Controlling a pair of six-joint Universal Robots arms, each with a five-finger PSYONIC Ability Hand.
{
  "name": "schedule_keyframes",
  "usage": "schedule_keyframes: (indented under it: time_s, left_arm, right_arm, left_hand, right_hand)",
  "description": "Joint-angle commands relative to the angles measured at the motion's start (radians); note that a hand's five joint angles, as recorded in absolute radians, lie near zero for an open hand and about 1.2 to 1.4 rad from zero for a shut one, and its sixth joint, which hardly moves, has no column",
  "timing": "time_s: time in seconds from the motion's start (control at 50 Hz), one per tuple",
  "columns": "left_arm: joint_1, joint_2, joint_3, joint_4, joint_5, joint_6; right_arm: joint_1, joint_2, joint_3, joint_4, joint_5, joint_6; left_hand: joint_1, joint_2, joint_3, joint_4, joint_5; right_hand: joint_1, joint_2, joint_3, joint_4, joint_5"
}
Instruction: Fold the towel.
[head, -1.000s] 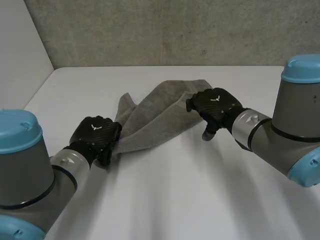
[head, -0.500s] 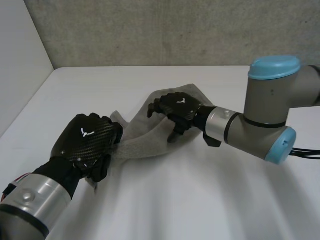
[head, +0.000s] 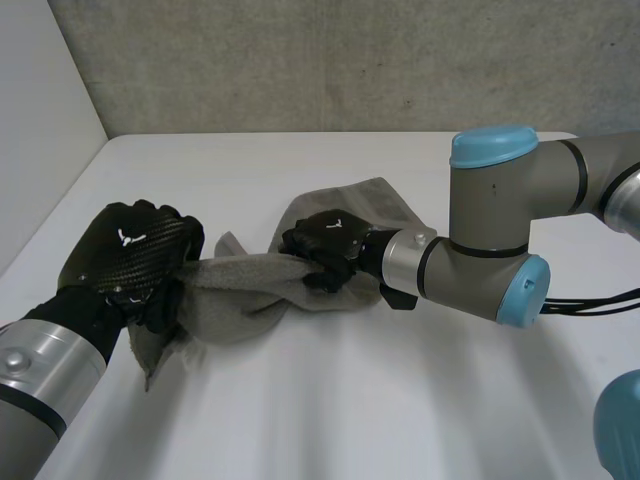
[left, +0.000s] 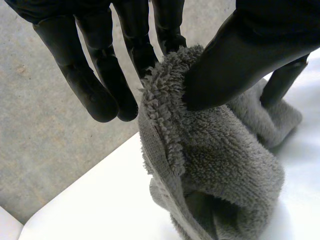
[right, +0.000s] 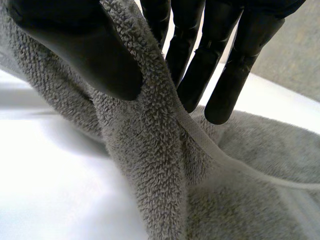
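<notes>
Towel (head: 250, 290), grey and fluffy, is held by both hands over the white desk (head: 350, 400), about the middle of the head view. At the left end, the left hand (head: 135, 250) is closed on the cloth, and a loose flap hangs below it toward the desk. In the left wrist view that hand (left: 235, 55) pinches a bunched fold of the towel (left: 220, 155) between its thumb and two fingers, the other two straight beside the fold and clear of the pile. From there the cloth runs as a thick, sagging band across to the right hand (head: 325, 245), which grips it near the centre of the desk. In the right wrist view the right hand (right: 75, 45) presses its thumb on the towel (right: 150, 165) from one side with the fingers behind, a hemmed edge passing between them. Beyond the right hand, the rest of the towel lies spread flat on the desk, toward the grey wall (head: 300, 60). The right arm (head: 490, 230) reaches in from the right edge.
</notes>
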Motion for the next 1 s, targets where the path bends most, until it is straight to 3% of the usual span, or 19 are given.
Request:
schedule_keyframes:
  time_s: [0.02,0.2,0.22,0.24,0.26,0.28,0.32,0.34,0.38,0.4,0.42,0.48,0.6,0.82,0.86,0.94,0.98,1.0]
  left_arm:
    - [0.017,-0.001,-0.007,0.003,0.024,0.013]
    - [0.049,-0.058,0.013,0.049,0.03,0.018]
    - [0.059,-0.093,0.038,0.084,0.03,0.019]
    - [0.062,-0.125,0.08,0.116,0.03,0.021]
    - [0.062,-0.125,0.081,0.117,0.03,0.021]
    - [0.062,-0.152,0.134,0.147,0.029,0.026]
    - [0.063,-0.179,0.196,0.176,0.03,0.032]
    - [0.062,-0.197,0.263,0.204,0.027,0.027]
    - [0.059,-0.206,0.341,0.239,0.016,0.02]
    - [0.051,-0.209,0.398,0.276,0.012,0.012]
    - [0.051,-0.21,0.398,0.276,0.012,0.012]
    - [0.045,-0.211,0.476,0.421,-0.016,-0.075]
    - [0.051,-0.217,0.464,0.46,-0.036,-0.169]
    - [0.049,-0.283,0.231,0.396,-0.027,-0.169]
    - [0.049,-0.297,0.161,0.385,-0.025,-0.133]
    - [0.063,-0.323,0.096,0.379,-0.027,-0.067]
    - [0.066,-0.328,0.07,0.379,-0.027,-0.03]
    - [0.069,-0.332,0.047,0.379,-0.027,0.008]
  right_arm:
    - [0.003,-0.013,0.051,-0.015,-0.022,-0.006]
    - [-0.008,-0.008,0.019,-0.031,0.042,-0.065]
    - [-0.014,-0.019,-0.001,-0.066,0.106,-0.097]
    - [-0.014,-0.019,-0.001,-0.066,0.106,-0.098]
    - [-0.02,-0.042,-0.017,-0.146,0.214,-0.136]
    - [-0.02,-0.042,-0.018,-0.147,0.215,-0.136]
    - [-0.019,-0.144,0.008,-0.431,0.412,-0.164]
    - [-0.019,-0.145,0.008,-0.432,0.413,-0.164]
    - [-0.026,-0.25,0.098,-0.747,0.5,-0.159]
    - [-0.026,-0.251,0.099,-0.748,0.501,-0.159]
    - [-0.029,-0.313,0.163,-0.903,0.508,-0.155]
    - [-0.028,-0.381,0.26,-1.04,0.507,-0.148]
    - [-0.016,-0.386,0.308,-0.92,0.487,-0.148]
    - [-0.016,-0.309,0.377,-0.391,0.37,-0.173]
    - [-0.014,-0.272,0.404,-0.258,0.376,-0.188]
    - [-0.016,-0.248,0.441,-0.16,0.369,-0.191]
    - [-0.017,-0.24,0.458,-0.124,0.367,-0.193]
    - [-0.016,-0.236,0.476,-0.104,0.364,-0.193]
  left_hand:
    - [-0.068,-0.121,-0.154,-0.135,-0.289]
    - [-0.068,-0.121,-0.154,-0.135,-0.289]
    - [-0.068,-0.121,-0.154,-0.135,-0.289]
    - [-0.068,-0.121,-0.154,-0.135,-0.289]
    - [-0.068,-0.121,-0.154,-0.135,-0.289]
    - [-0.068,-0.121,-0.154,-0.135,-0.289]
    - [-0.068,-0.121,-0.154,-0.135,-0.289]
    - [-0.068,-0.121,-0.154,-0.135,-0.289]
    - [-0.068,-0.121,-0.154,-0.135,-0.289]
    - [-0.068,-0.121,-0.154,-0.135,-0.289]
    - [-0.068,-0.121,-0.154,-0.135,-0.289]
    - [-0.068,-0.121,-0.154,-0.135,-0.289]
    - [-0.068,-0.121,-0.154,-0.135,-0.289]
    - [-0.068,-0.121,-0.154,-0.135,-0.289]
    - [-0.068,-0.121,-0.154,-0.135,-0.289]
    - [-0.068,-0.121,-0.154,-0.135,-0.289]
    - [-0.068,-0.121,-0.154,-0.135,-0.289]
    - [-0.068,-0.121,-0.154,-0.135,-0.289]
  right_hand:
    - [0.234,0.258,0.25,0.239,0.25]
    - [0.234,0.258,0.25,0.239,0.25]
    - [0.234,0.258,0.25,0.239,0.25]
    - [0.234,0.258,0.25,0.239,0.25]
    - [0.234,0.258,0.25,0.239,0.25]
    - [0.234,0.258,0.25,0.239,0.25]
    - [0.234,0.258,0.25,0.239,0.25]
    - [0.234,0.258,0.25,0.239,0.25]
    - [0.234,0.258,0.25,0.239,0.25]
    - [0.234,0.258,0.25,0.239,0.25]
    - [0.234,0.258,0.25,0.239,0.25]
    - [0.234,0.258,0.25,0.239,0.25]
    - [0.234,0.258,0.25,0.239,0.25]
    - [0.234,0.258,0.25,0.239,0.25]
    - [0.234,0.258,0.25,0.239,0.25]
    - [0.234,0.258,0.25,0.239,0.25]
    - [0.15,0.174,0.166,0.155,0.166]
    - [-0.013,0.011,0.003,-0.008,0.003]
